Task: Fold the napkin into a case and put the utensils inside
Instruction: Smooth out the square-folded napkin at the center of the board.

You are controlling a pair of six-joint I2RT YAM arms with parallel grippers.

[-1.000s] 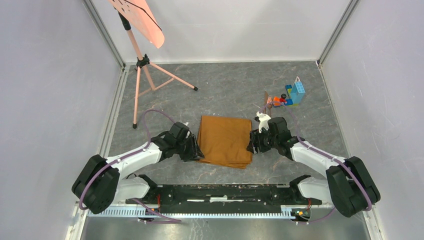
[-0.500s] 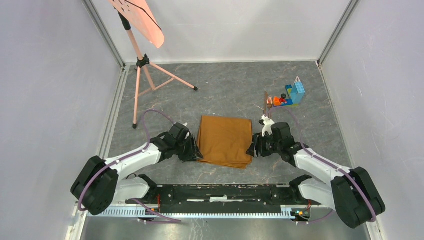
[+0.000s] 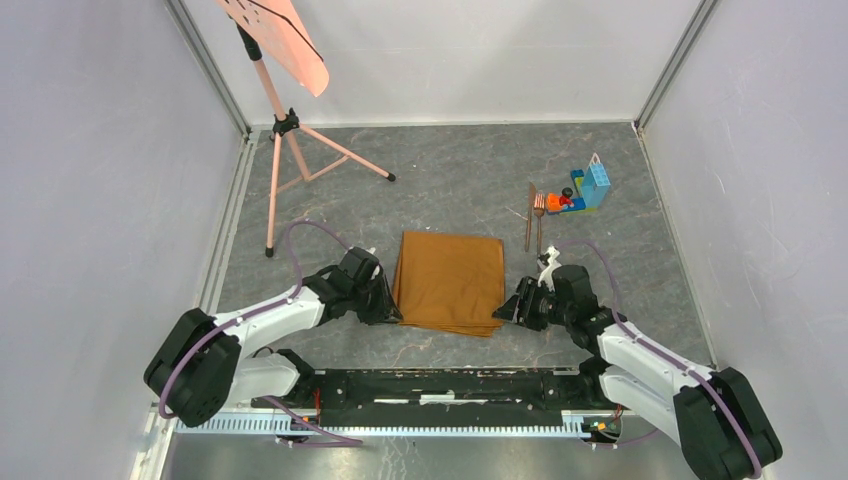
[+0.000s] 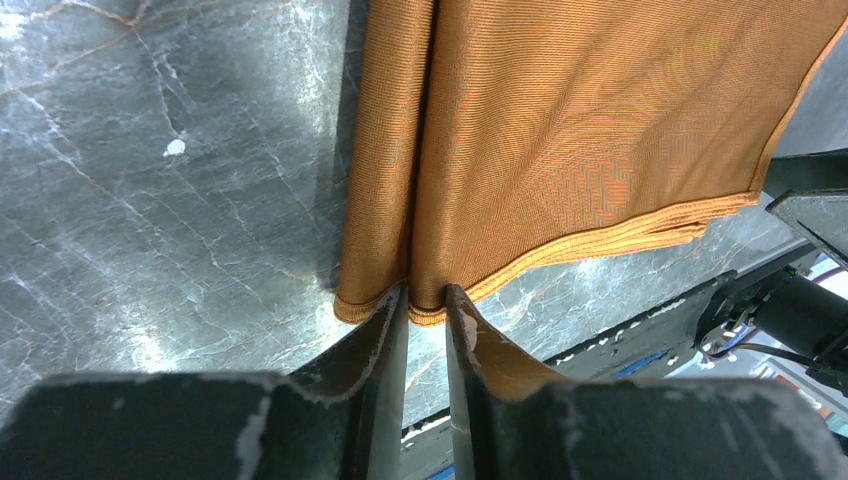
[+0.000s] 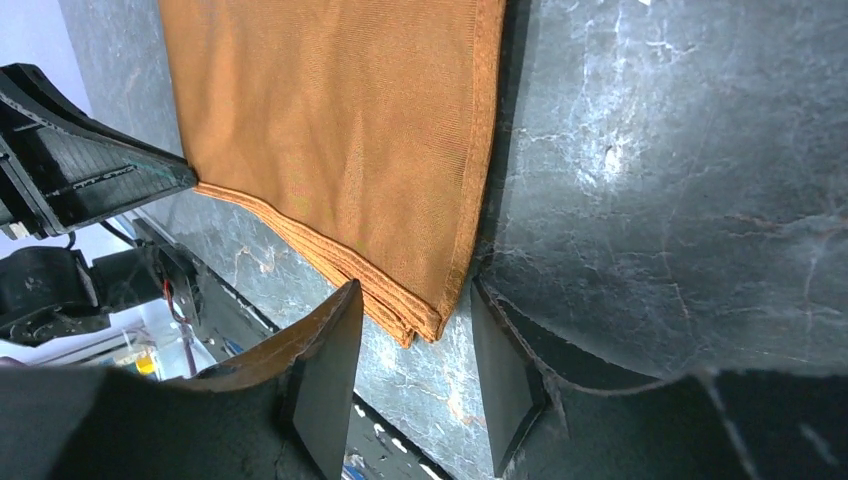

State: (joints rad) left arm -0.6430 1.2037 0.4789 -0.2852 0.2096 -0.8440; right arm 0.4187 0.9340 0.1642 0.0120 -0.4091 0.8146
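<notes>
The orange-brown napkin (image 3: 450,280) lies folded into a layered rectangle in the middle of the grey table. At its near left corner my left gripper (image 3: 390,308) is low over the table. In the left wrist view the left gripper (image 4: 427,300) pinches a raised fold of the napkin (image 4: 560,120) between its tips. My right gripper (image 3: 512,310) is at the near right corner. In the right wrist view the right gripper (image 5: 412,315) is open, its fingers either side of the stacked corner of the napkin (image 5: 340,130) without touching it. The utensils (image 3: 535,222) lie side by side beyond the right arm.
A colourful toy brick pile (image 3: 582,190) sits just right of the utensils' far ends. At the back left is a tripod stand (image 3: 285,130) holding a salmon-pink sheet (image 3: 285,40). Grey walls enclose the table; the arms' base rail (image 3: 440,385) runs along the near edge.
The right arm drew back along the napkin's right edge to its near corner, uncovering the utensils, and its jaws narrowed somewhat. The left jaws closed onto the napkin's near left corner.
</notes>
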